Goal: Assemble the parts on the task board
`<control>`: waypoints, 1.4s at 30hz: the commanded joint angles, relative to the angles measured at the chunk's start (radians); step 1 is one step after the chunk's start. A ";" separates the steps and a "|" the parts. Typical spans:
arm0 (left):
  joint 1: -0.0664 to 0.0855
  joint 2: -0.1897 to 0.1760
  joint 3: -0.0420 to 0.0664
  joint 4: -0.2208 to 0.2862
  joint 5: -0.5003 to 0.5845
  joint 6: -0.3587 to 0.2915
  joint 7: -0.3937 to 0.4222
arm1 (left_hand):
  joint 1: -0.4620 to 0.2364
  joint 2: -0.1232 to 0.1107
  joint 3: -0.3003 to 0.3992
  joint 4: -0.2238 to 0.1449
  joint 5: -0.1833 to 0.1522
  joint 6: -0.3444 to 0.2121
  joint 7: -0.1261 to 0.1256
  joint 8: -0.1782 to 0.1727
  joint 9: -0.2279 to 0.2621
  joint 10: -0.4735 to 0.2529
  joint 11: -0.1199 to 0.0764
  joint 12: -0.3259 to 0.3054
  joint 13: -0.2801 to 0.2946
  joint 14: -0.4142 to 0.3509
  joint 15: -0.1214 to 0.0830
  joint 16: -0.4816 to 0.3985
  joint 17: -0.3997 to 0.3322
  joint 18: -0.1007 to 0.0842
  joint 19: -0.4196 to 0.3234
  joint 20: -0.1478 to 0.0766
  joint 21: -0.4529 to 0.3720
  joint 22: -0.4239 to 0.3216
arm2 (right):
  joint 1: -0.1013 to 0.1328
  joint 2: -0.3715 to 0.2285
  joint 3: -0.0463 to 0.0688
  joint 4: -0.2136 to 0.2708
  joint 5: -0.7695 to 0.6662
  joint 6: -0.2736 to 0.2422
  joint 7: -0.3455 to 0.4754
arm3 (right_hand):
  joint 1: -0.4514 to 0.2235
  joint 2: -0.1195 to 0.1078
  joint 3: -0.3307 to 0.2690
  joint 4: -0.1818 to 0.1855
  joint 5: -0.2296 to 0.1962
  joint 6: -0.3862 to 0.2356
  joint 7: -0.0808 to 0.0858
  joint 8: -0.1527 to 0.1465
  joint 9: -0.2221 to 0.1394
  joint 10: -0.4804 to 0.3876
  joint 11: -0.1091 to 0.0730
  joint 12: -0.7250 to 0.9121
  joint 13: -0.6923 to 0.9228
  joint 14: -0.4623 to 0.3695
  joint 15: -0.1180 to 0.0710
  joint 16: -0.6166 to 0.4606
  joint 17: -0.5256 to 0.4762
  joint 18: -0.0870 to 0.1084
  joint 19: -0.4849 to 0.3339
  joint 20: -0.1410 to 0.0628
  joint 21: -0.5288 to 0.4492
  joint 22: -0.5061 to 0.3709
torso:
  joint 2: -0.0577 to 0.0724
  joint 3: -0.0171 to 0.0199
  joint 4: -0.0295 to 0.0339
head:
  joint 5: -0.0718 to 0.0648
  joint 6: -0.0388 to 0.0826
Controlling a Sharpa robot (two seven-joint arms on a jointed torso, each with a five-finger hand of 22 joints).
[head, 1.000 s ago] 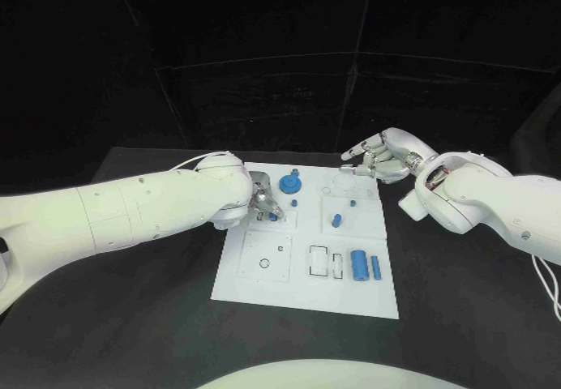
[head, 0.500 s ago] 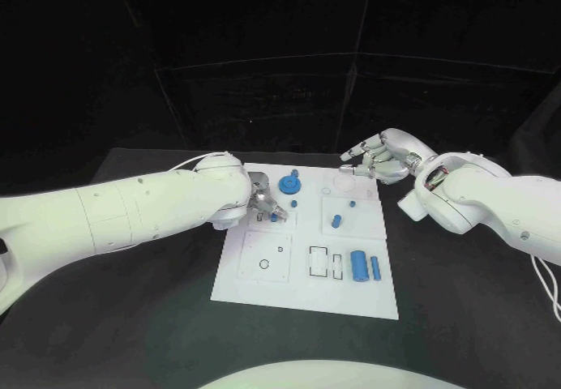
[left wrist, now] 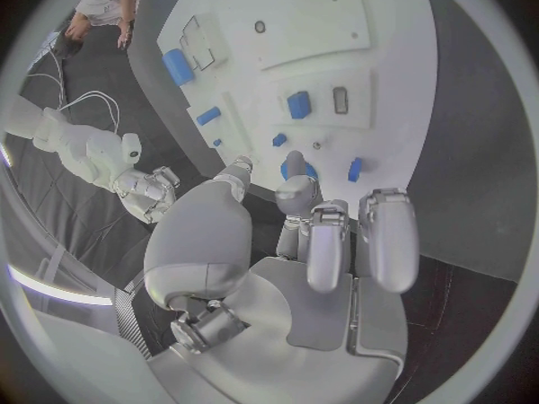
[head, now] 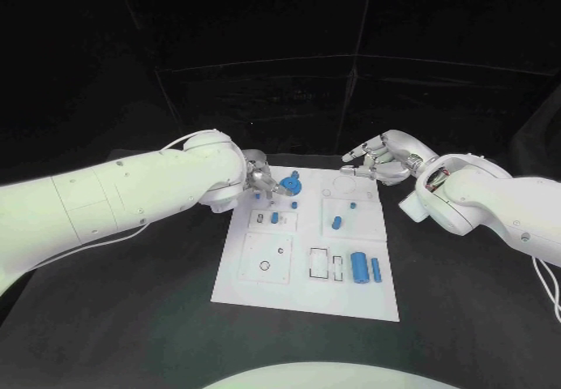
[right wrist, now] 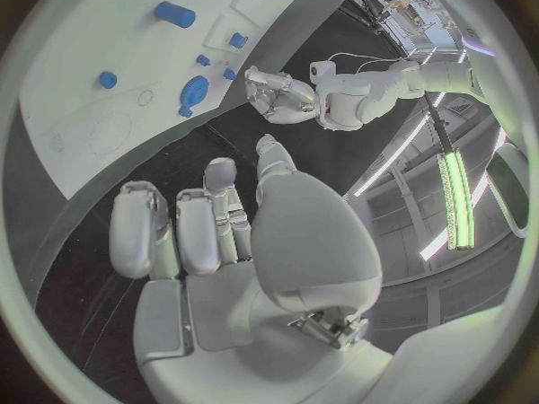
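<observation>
The white task board [head: 306,288] lies mid-table. My left hand [head: 259,180] hovers over its far left corner, holding nothing, with fingertips close to a round blue gear [head: 289,188]. The left wrist view shows that gear [left wrist: 304,172] just past my left hand [left wrist: 309,242]. A small blue block [head: 275,217] sits in the board below the gear, also seen as the block [left wrist: 297,104] beside a slot. My right hand [head: 380,158] hangs above the far right corner, fingers curled in around nothing; the right wrist view shows this hand [right wrist: 225,242] beside the board [right wrist: 112,63].
A large blue cylinder [head: 359,266] and a thin blue peg [head: 376,269] lie at the board's near right. A blue piece [head: 336,220] and a small one [head: 354,206] rest mid-right. Black table surrounds the board.
My left hand has moved toward the far edge beside the gear. The right hand has stayed put.
</observation>
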 commanded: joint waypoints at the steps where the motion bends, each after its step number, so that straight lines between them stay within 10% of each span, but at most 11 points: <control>1: 0.024 -0.003 0.012 -0.019 0.053 0.068 -0.004 | 0.030 0.010 -0.027 0.002 -0.003 -0.028 0.012 -0.021 -0.012 -0.028 0.008 -0.036 -0.041 0.104 0.007 0.003 0.263 -0.007 0.013 0.001 -0.016 0.016 | 0.002 0.002 0.000 -0.003 -0.002 -0.004 0.006 | -0.007 0.000 -0.006 -0.002 0.000 -0.002 -0.001 0.000 0.001 -0.009 0.001 -0.006 -0.001 0.030 -0.001 -0.006 -0.001 0.006 -0.008 -0.002 -0.006 -0.001 | 0.000 0.0005 -0.0004 | 0.002 0.002; 7: 0.064 0.033 0.023 -0.138 0.069 0.190 -0.003 | 0.078 0.033 -0.065 0.002 -0.004 -0.056 0.031 -0.060 -0.040 -0.053 0.025 -0.062 -0.073 0.104 0.022 0.003 0.263 -0.002 0.003 0.014 -0.035 -0.004 | 0.002 0.006 0.000 -0.007 -0.002 -0.003 0.006 | -0.008 0.000 -0.008 -0.001 0.000 -0.003 -0.001 0.000 0.001 -0.009 0.001 -0.005 -0.001 0.030 -0.001 -0.007 -0.002 0.006 -0.009 -0.002 -0.007 -0.002 | 0.002 0.0007 -0.0003 | 0.003 0.006; 12: 0.073 0.083 0.006 -0.251 0.068 0.251 0.005 | 0.104 0.050 -0.079 -0.001 -0.003 -0.060 0.037 -0.076 -0.054 -0.059 0.031 -0.064 -0.080 0.104 0.027 0.003 0.263 -0.002 0.003 0.020 -0.037 -0.006 | 0.002 0.011 0.000 -0.009 -0.002 -0.001 0.006 | -0.008 0.000 -0.009 -0.001 0.000 -0.003 -0.001 0.000 0.001 -0.009 0.001 -0.005 -0.001 0.030 -0.001 -0.007 -0.001 0.006 -0.009 -0.002 -0.007 -0.002 | 0.004 -0.0022 -0.0014 | 0.007 0.007; 22: 0.056 0.151 -0.033 -0.394 0.033 0.289 0.029 | 0.116 0.062 -0.085 -0.001 -0.003 -0.053 0.037 -0.078 -0.060 -0.058 0.032 -0.061 -0.078 0.104 0.029 0.003 0.263 -0.002 0.005 0.022 -0.034 -0.001 | 0.002 0.019 0.000 -0.014 -0.002 -0.001 0.008 | -0.007 0.001 -0.009 -0.001 0.001 -0.003 -0.001 0.000 0.001 -0.009 0.001 -0.005 -0.001 0.030 -0.001 -0.007 -0.001 0.006 -0.009 -0.002 -0.007 -0.002 | 0.009 -0.0037 -0.0053 | 0.011 0.008; 42: 0.033 0.194 -0.045 -0.460 0.026 0.274 0.062 | 0.122 0.073 -0.090 0.001 -0.003 -0.043 0.036 -0.077 -0.062 -0.057 0.031 -0.058 -0.077 0.104 0.028 0.003 0.263 -0.003 0.006 0.022 -0.032 0.003 | 0.001 0.027 0.000 -0.020 -0.002 0.001 0.010 | -0.006 0.003 -0.009 -0.001 0.002 -0.003 -0.001 0.000 0.001 -0.009 0.001 -0.005 -0.002 0.030 -0.001 -0.007 -0.001 0.006 -0.009 -0.002 -0.007 -0.002 | 0.008 -0.0021 -0.0040 | 0.010 0.003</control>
